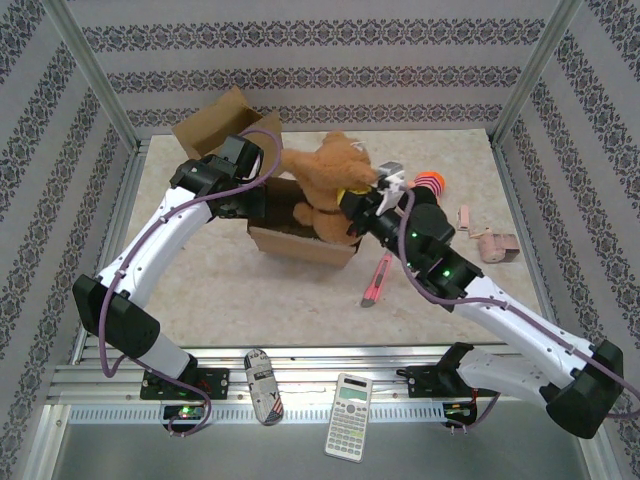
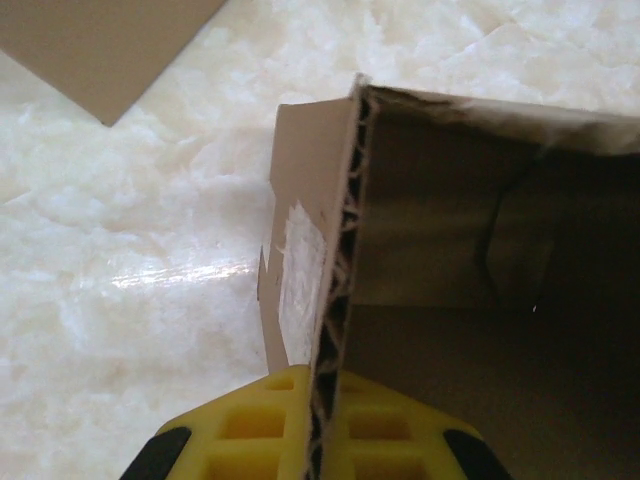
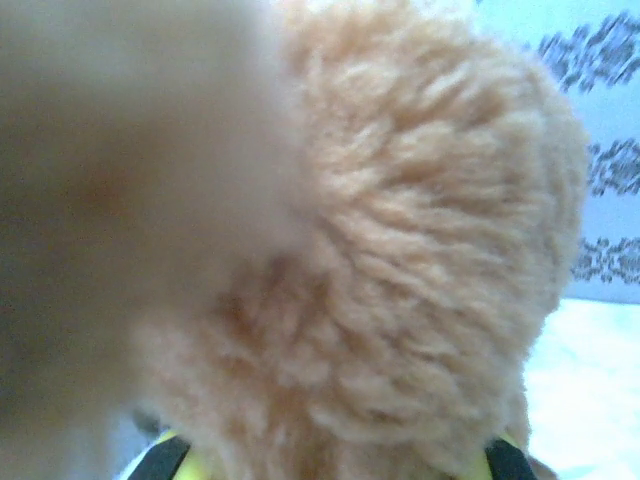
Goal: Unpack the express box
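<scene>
- I am clamping my left fingers (image 2: 255, 425) on the box (image 1: 290, 240) wall, pinning the box on the middle tabletop (image 1: 220, 290) so it is not rising with the load.
- I am squeezing my right fingers (image 3: 170, 462) shut on the plush (image 1: 325, 180), holding it half out of the box, aiming to clear the rim.

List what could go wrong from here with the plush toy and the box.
1. The plush toy is soft where the right fingers pinch it, so it may slip and drop back into the box.
2. The left fingers clamp one thin cardboard wall. It could bend or tear, and the box might lift with the toy.
3. The box cutter lies close to the box, and a swinging arm could knock it.
</scene>
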Motion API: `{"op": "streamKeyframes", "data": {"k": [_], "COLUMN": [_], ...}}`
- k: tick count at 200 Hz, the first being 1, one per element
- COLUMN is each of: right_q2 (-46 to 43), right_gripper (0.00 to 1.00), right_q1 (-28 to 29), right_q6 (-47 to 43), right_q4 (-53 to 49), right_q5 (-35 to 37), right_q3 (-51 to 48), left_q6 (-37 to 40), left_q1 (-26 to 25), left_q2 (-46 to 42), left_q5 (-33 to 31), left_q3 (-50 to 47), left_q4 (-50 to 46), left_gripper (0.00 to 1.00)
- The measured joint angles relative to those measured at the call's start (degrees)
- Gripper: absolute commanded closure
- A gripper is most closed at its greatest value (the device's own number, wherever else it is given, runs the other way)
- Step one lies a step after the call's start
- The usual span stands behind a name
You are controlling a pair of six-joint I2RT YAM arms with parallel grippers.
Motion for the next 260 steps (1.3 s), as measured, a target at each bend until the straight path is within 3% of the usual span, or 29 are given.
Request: {"op": "streamKeyframes", "data": {"k": [45,99,139,185,215,260], "right_q2": [-2.0,-2.0,1.8,16.9,29.3,42.5], "right_gripper": [1.0,1.0,1.0,1.0,1.0,1.0], "right_q1": [-0.8,-7.1,-19.7,-32.4,-34.3,-34.3], "right_q6": [4.2,7.2,13.8,22.1,25.3,27.3], "right_q4": [3.9,-4.4,-13.1,-19.4,-21.7,-22.7], "right_q5": [2.8,4.3,-0.3,-11.6,-16.8,-20.6], "right_q3": [0.4,7.4,15.1,19.7,20.4,25.2], "left_q6": [-1.0,-1.7,-2.5,-3.3,-4.2,-5.1], "left_q1": [0.6,5.4,8.7,11.9,12.6,12.9], "left_q2": [0.0,0.0,-0.1,-0.1,0.1,1.2], "left_q5": [-0.2,-0.5,-0.6,-0.5,-0.3,0.3], "left_q3": [-1.3,-4.2,-4.6,-5.4,-5.4,-5.4], "left_q4": [-0.2,-0.4,-0.4,-0.3,-0.1,0.3], "left_gripper": [1.0,1.0,1.0,1.0,0.89,0.63]}}
